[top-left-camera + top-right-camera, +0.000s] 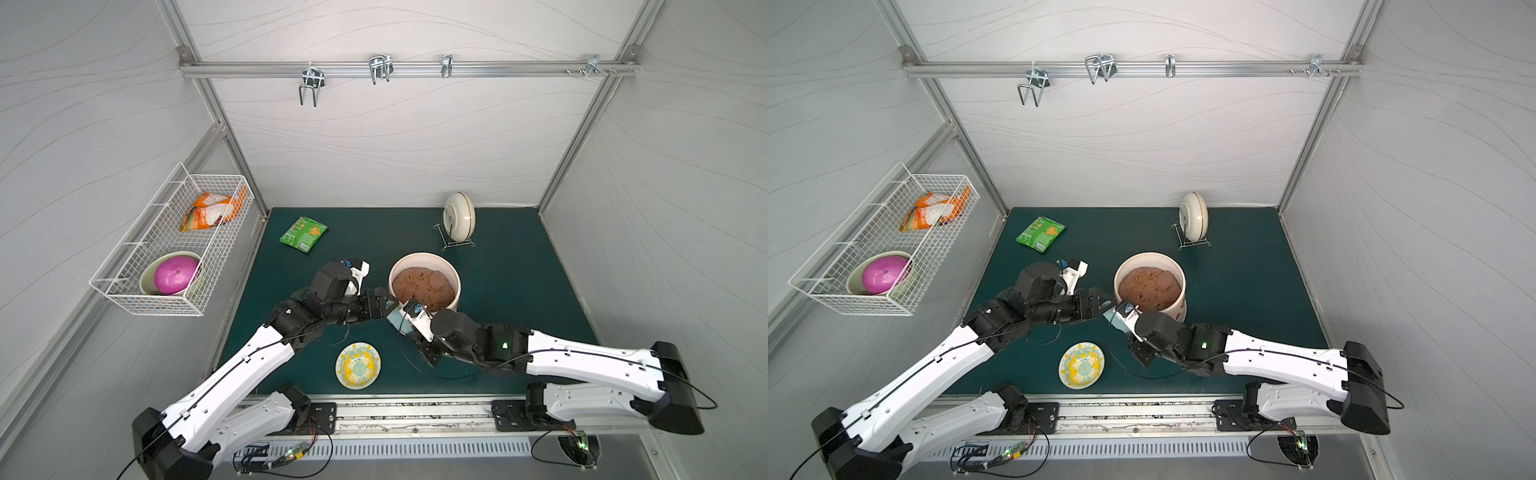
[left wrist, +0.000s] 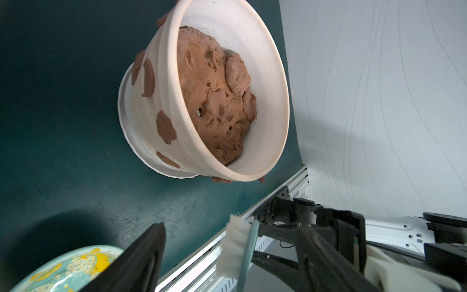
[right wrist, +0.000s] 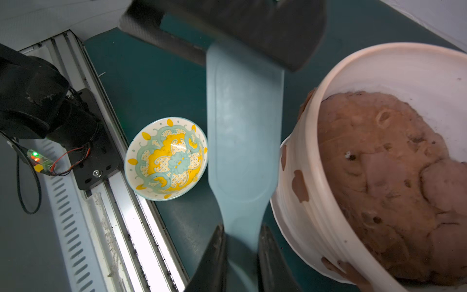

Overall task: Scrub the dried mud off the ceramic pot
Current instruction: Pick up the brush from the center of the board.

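The ceramic pot (image 1: 424, 266) is cream-white, stands upright on the green mat and holds a lumpy brown soil mass. Dried mud (image 2: 165, 126) shows as reddish-brown patches on its ribbed outer wall; the right wrist view shows the dried mud (image 3: 299, 185) too. My right gripper (image 3: 241, 230) is shut on the handle of a light blue brush (image 3: 243, 121) with white bristles (image 2: 233, 250). The brush (image 1: 395, 319) hangs just off the pot's near-left side. My left gripper (image 2: 230, 232) is open, its jaws standing wide on either side of the brush head. In a top view the left gripper (image 1: 384, 301) is beside the pot.
A yellow-patterned plate (image 1: 358, 365) lies near the front edge. A green snack bag (image 1: 303, 233) is at the back left. A cream bowl (image 1: 459, 216) stands on a wire rack. A wire basket (image 1: 124, 286) on the left wall holds several items.
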Robot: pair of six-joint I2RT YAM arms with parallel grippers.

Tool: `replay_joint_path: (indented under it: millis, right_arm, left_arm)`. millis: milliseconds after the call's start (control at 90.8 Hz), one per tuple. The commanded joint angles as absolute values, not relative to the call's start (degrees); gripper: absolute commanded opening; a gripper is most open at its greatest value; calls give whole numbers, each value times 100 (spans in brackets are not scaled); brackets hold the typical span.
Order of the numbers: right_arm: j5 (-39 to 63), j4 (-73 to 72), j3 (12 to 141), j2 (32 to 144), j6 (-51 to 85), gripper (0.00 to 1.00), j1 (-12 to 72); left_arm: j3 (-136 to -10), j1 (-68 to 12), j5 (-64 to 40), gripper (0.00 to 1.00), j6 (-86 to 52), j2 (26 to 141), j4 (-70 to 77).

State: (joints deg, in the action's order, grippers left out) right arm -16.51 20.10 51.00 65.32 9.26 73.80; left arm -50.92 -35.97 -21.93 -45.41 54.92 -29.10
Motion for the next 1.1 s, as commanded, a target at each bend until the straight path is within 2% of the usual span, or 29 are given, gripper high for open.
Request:
replay_joint_path:
  millis: [0, 99, 319, 517, 638, 727, 925, 1090]
  right_arm:
    - [-1483, 2158, 5328, 6404, 536, 7, 7209]
    - [-1440, 2150, 5455, 6452, 318, 7, 7172]
    - [-1292, 2100, 5575, 6518, 58, 7, 7097]
    - [-1089, 2083, 5702, 6654, -100, 7, 6999]
    - [-944, 2047, 5698, 6662, -114, 8, 6920]
    - [-829, 1993, 5674, 6633, -97, 9, 6852]
    - [-581, 1876, 5641, 6637, -62, 23, 6729]
    - [-445, 1718, 5472, 6473, 60, 48, 6612]
  left_arm:
    - [-5021, -3612, -2458, 80, -5161, 5317, -2268]
    - [-4914, -3612, -2545, 75, -5437, 5327, -2032]
    - [-4718, -3608, -2725, 55, -5843, 5425, -1505]
    - [-4642, -3608, -2924, 34, -6144, 5422, -1109]
    - [-4656, -3605, -2928, 27, -6086, 5432, -1098]
    - [-4634, -3590, -2912, 26, -6025, 5423, -1085]
    - [-4434, -3463, -2908, 23, -5990, 5365, -554]
    - [-4378, -3285, -2812, 23, -5705, 5206, -323]
